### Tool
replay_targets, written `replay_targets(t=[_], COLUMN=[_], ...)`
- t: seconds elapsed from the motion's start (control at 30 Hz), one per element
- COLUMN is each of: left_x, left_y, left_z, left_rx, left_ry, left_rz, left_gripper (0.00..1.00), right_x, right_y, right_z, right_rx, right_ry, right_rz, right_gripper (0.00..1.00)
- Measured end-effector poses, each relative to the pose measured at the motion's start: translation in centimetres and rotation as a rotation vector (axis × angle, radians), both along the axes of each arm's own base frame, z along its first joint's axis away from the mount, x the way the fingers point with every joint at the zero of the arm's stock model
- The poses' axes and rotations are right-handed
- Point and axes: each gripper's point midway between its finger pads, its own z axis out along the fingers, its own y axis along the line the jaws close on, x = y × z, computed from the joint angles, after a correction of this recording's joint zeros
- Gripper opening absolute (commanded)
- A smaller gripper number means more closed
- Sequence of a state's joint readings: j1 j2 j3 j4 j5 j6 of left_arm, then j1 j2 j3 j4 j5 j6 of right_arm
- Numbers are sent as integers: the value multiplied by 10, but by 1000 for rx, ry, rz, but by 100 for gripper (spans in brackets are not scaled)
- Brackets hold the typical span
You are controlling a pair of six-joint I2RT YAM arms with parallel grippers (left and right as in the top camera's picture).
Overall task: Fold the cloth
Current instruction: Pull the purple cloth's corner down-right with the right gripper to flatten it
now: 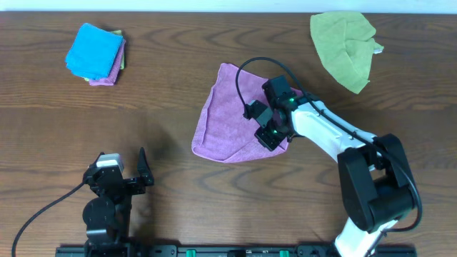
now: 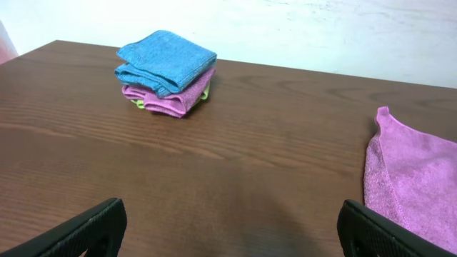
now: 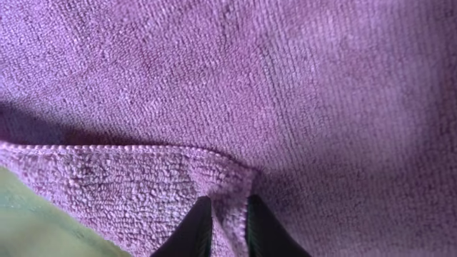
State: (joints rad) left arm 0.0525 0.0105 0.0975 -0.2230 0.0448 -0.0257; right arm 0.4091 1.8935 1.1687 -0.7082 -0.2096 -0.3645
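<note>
A purple cloth (image 1: 227, 114) lies partly folded in the middle of the table. My right gripper (image 1: 270, 133) is down on its right near corner, closing on a pinch of purple cloth (image 3: 228, 214); in the right wrist view a hemmed edge (image 3: 128, 150) runs across a lower layer. My left gripper (image 1: 121, 171) is open and empty at the table's near left, apart from the cloth. The left wrist view shows both open fingers (image 2: 228, 228) low in frame and the cloth's left edge (image 2: 407, 178) at the right.
A stack of folded cloths, blue on top (image 1: 94, 53), sits at the far left, also in the left wrist view (image 2: 168, 71). A crumpled green cloth (image 1: 344, 46) lies at the far right. A black cable loops over the purple cloth.
</note>
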Motion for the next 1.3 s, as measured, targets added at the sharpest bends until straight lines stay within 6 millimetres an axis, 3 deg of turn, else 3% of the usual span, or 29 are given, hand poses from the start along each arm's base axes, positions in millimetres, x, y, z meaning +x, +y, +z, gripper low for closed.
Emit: replay_targets(t=[0.27, 0.47, 0.5, 0.57, 0.6, 0.63, 0.67, 0.7, 0.8, 1.0, 1.17, 1.3], left_x=[0, 0, 0, 0, 0, 0, 0, 0, 0, 0, 0, 0], left_y=[0, 0, 0, 0, 0, 0, 0, 0, 0, 0, 0, 0], left_z=[0, 0, 0, 0, 0, 0, 0, 0, 0, 0, 0, 0], left_rx=[0, 0, 0, 0, 0, 0, 0, 0, 0, 0, 0, 0], left_ry=[0, 0, 0, 0, 0, 0, 0, 0, 0, 0, 0, 0], left_rz=[0, 0, 0, 0, 0, 0, 0, 0, 0, 0, 0, 0], left_gripper=[95, 95, 95, 95, 96, 96, 95, 95, 95, 95, 95, 95], right_x=[-22, -52, -58, -77, -83, -93, -98, -102, -106, -102, -85, -59], right_y=[-9, -14, -14, -12, -11, -11, -10, -10, -10, -6, -2, 3], right_z=[6, 26, 27, 30, 31, 33, 34, 35, 36, 36, 38, 64], right_rx=[-30, -44, -47, -54, -58, -66, -70, -73, -75, -56, -48, -46], right_ry=[101, 204, 232, 306, 334, 371, 392, 408, 425, 411, 351, 270], right_rz=[-96, -162, -170, -173, -177, -175, -176, -176, -176, -178, -195, -200], right_gripper=[2, 11, 16, 36, 51, 75, 92, 95, 97, 84, 75, 71])
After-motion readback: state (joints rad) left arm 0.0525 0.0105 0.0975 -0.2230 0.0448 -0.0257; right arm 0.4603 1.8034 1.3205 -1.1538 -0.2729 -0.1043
